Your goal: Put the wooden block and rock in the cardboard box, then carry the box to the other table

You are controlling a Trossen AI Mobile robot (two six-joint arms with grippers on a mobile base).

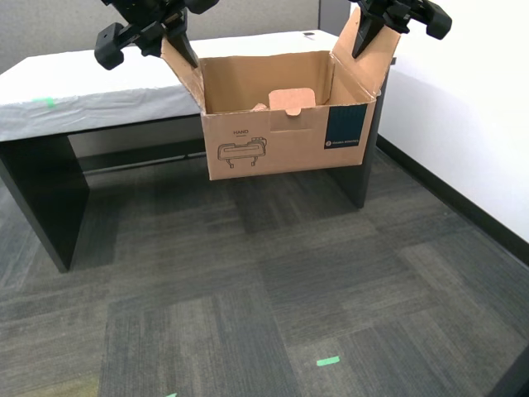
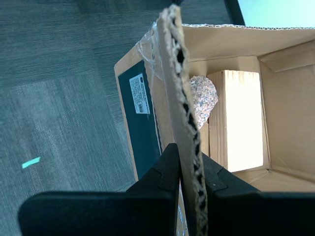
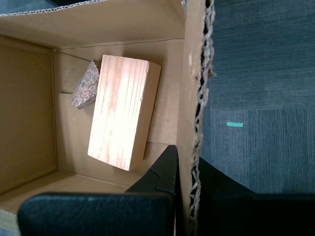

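Carpet fills the lower part of the exterior view, with a green tape mark (image 1: 328,361) near the bottom centre. Above it, upper centre of that frame, the cardboard box (image 1: 273,149) hangs clear of the floor, in front of the counter (image 1: 83,103) under white sheeting. Loading looks complete: both wrist views show the wooden block (image 3: 123,110) lying flat on the box floor, with the rock (image 3: 86,91) beside its long side. My first gripper (image 3: 184,169) is closed on the corrugated edge of one raised side flap, one finger each side of the board; my second gripper (image 2: 189,169) is likewise pinched on the opposite flap. In the exterior view, one arm grips each flap, upper left and upper right; which is which I cannot tell. Judgement: carry stage under way. Remaining: bring the box over the counter top, set it down, release both flaps.
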